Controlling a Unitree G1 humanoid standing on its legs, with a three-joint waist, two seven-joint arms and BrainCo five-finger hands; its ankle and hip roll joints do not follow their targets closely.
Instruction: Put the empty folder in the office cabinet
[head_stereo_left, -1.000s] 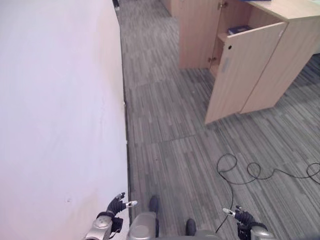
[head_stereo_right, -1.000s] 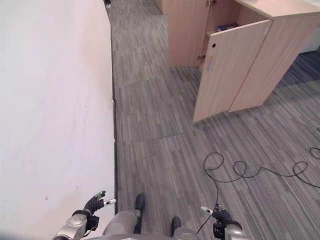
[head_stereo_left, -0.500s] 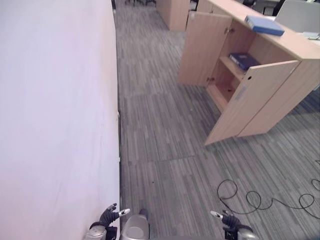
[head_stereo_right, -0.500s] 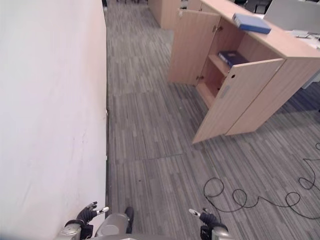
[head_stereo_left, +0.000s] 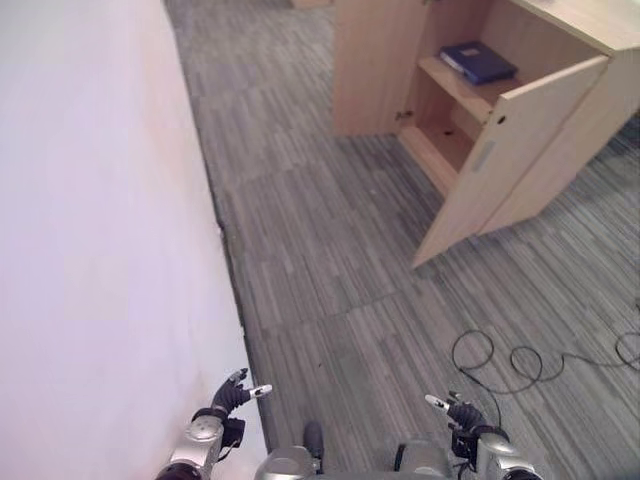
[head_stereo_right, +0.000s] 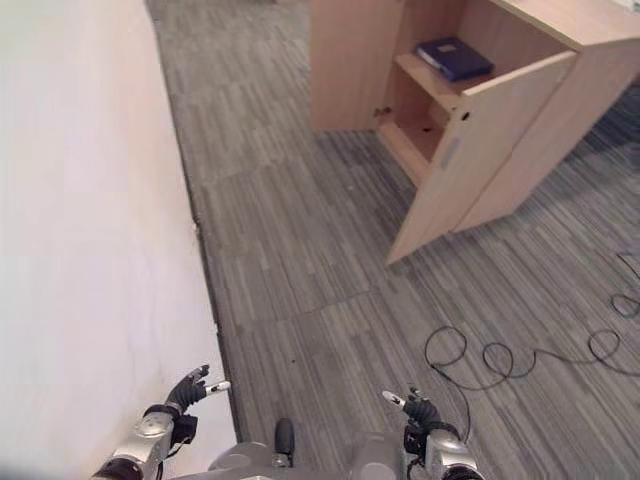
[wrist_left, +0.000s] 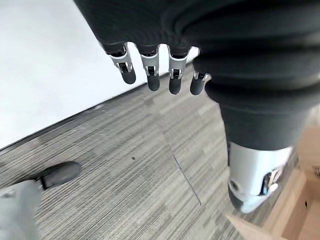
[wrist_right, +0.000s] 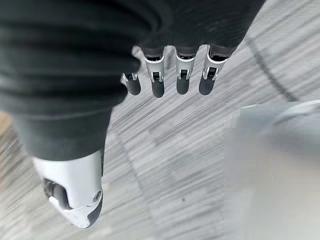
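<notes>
Overhead, the eye views look down on grey striped carpet floor (head_stereo_left: 330, 270) with a white wall (head_stereo_left: 90, 220) along the robot's left side. Wooden office cabinet (head_stereo_left: 470, 90) stands ahead and to the right, well apart from both hands. Its cabinet door (head_stereo_left: 505, 150) is swung wide open toward the robot, angled out over the floor and covering part of the opening from this side. Blue folder (head_stereo_left: 478, 61) lies flat on the upper shelf inside the cabinet; whether it is empty cannot be told. Lower shelf (head_stereo_left: 440, 150) is partly hidden by the door.

Left hand (head_stereo_left: 232, 395) hangs low beside the wall, fingers straight and relaxed, holding nothing; the left wrist view shows its fingers (wrist_left: 152, 75) extended over carpet with the thumb apart. Right hand (head_stereo_left: 462, 413) hangs low on the right side, likewise loose and empty; the right wrist view shows its fingers (wrist_right: 181, 80) straight above the floor. Open carpet lies between the hands and the cabinet.
</notes>
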